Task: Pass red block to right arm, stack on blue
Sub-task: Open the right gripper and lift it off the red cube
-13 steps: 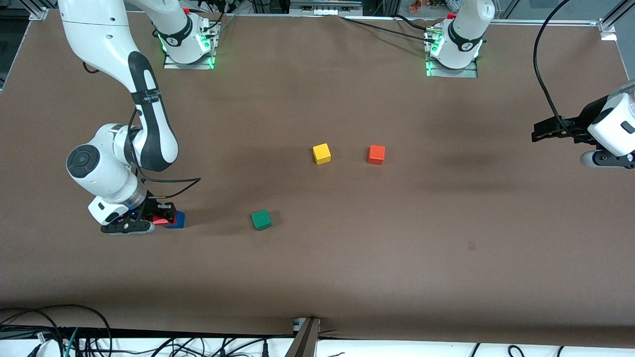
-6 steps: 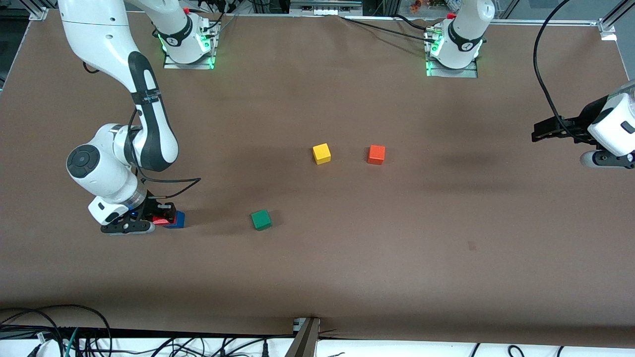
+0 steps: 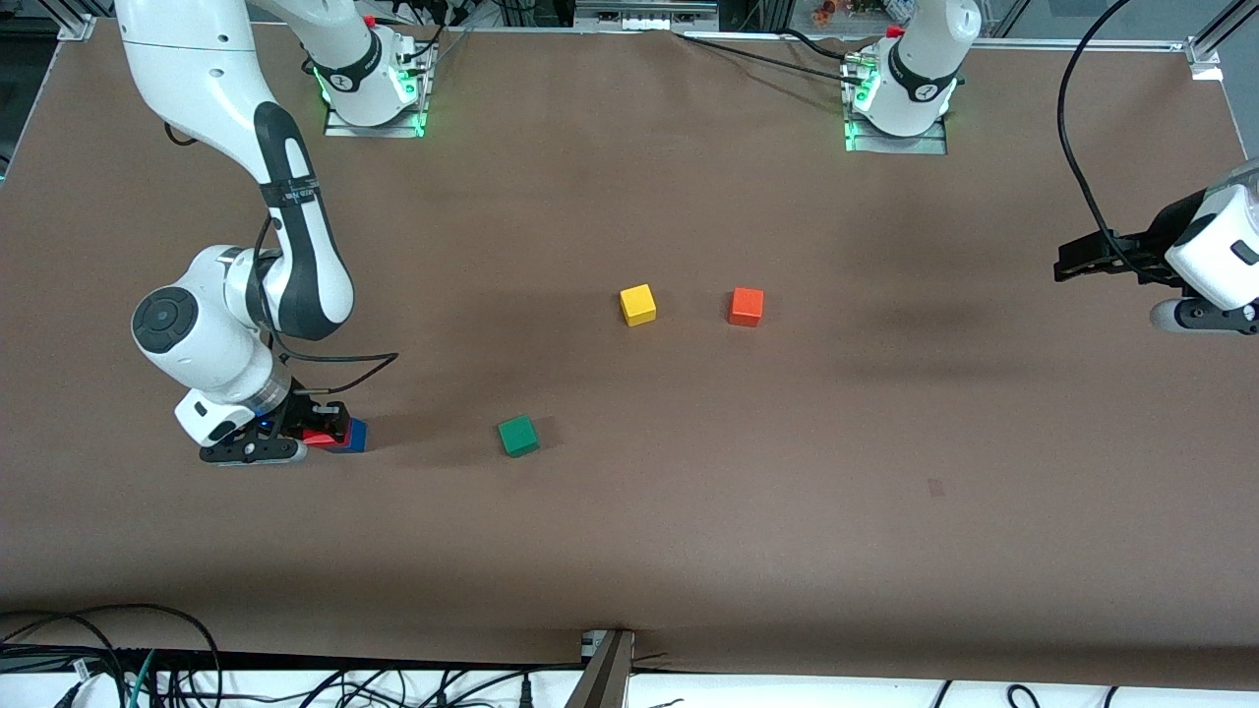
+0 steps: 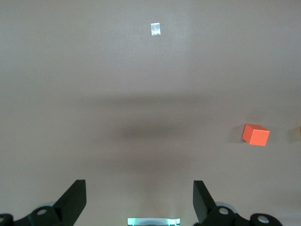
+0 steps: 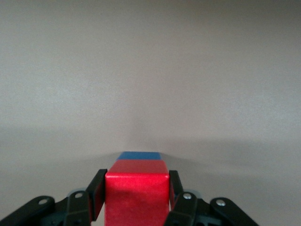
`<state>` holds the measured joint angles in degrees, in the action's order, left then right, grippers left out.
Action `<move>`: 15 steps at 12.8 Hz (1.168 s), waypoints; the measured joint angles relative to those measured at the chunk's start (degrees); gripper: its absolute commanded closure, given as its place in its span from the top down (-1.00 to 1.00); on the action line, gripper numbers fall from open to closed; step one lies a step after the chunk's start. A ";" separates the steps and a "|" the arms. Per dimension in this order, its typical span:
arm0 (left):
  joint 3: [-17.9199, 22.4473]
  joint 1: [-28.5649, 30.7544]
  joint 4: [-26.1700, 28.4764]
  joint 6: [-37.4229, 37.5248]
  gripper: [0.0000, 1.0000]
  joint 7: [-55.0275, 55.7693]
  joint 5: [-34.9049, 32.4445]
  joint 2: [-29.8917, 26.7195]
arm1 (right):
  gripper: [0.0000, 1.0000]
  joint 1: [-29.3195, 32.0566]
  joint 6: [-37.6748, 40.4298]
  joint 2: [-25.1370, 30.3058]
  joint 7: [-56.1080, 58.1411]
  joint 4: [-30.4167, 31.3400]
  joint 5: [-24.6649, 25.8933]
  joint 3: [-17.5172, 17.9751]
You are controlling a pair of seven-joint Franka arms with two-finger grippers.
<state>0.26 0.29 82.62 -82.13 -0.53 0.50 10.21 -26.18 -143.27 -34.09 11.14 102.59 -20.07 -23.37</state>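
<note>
**Ana:** Red block (image 5: 136,197) first. Where does it sit relative to the right gripper (image 3: 317,430)?

**Ben:** Directly between its fingers. In the right wrist view, 1 black pad (image 5: 97,193) flanks each side of the cube, and a strip of the blue block (image 5: 138,156) shows just past the red top face. The front view puts the pair at the right arm's end of the table, nearer the camera than the yellow cube (image 3: 637,304) and the orange cube (image 3: 746,306), with the green cube (image 3: 517,435) beside them toward the middle.

**Ana:** Is the grip tight?

**Ben:** The pads look pressed to the red sides or barely off them; I cannot tell whether they have let go. The red seems to rest on the blue.

**Ana:** So what does the next move hinge on?

**Ben:** My guess: the 2 cubes line up vertically, so the fingers should part sideways and the hand should rise straight up, or the stack gets nudged.

**Ana:** And the left gripper (image 4: 139,200)?

**Ben:** Spread wide, holding nothing, waiting above the table at the left arm's end, well apart from the stack.
</note>
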 measured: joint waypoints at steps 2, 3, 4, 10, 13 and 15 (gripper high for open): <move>0.00 0.00 0.00 0.00 1.00 0.00 0.00 0.00 | 1.00 0.00 0.00 0.00 -0.02 -0.18 0.00 0.00; 0.00 0.00 0.00 0.00 1.00 0.00 0.00 0.00 | 1.00 0.00 0.00 0.00 -0.04 -0.28 0.00 0.00; 0.00 0.00 0.00 0.00 1.00 0.00 0.00 0.00 | 1.00 0.00 0.00 0.00 -0.05 -0.34 0.00 -0.01; 0.00 0.00 0.00 0.00 1.00 0.00 0.00 0.00 | 1.00 -0.04 3.54 0.39 -0.06 -3.45 0.00 -1.14; 0.00 0.00 0.00 0.00 1.00 0.00 0.00 0.00 | 1.00 -0.18 12.63 1.81 -3.17 -9.23 0.01 -1.66; 0.00 0.01 0.01 0.00 1.00 0.00 0.00 0.00 | 1.00 -0.23 17.07 4.00 -5.59 -11.02 0.06 -2.33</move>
<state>0.26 0.30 82.63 -82.13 -0.53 0.50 10.21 -26.41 -126.19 -30.09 5.55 91.57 -20.01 -25.70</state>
